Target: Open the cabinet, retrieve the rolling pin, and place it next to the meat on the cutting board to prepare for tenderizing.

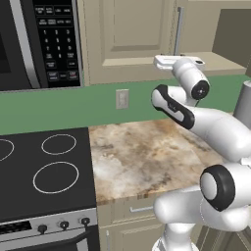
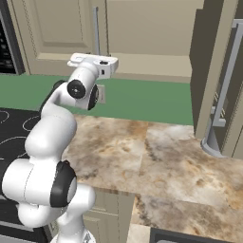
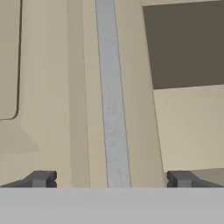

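cabinet (image 1: 128, 39) beige | handle (image 3: 113, 109) silver-grey | worktop (image 1: 147, 157) mottled tan-brown marble | backsplash (image 2: 142, 102) green | stovetop (image 1: 39, 171) black, white rings

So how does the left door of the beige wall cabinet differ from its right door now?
The left beige raised-panel door lies shut and flat; the right beige door stands swung out toward the room, baring the inside. The left door's silver bar handle stands right before the open claw; the right door's silver bar handle is far from the claw. Both doors are beige, each with a long vertical handle.
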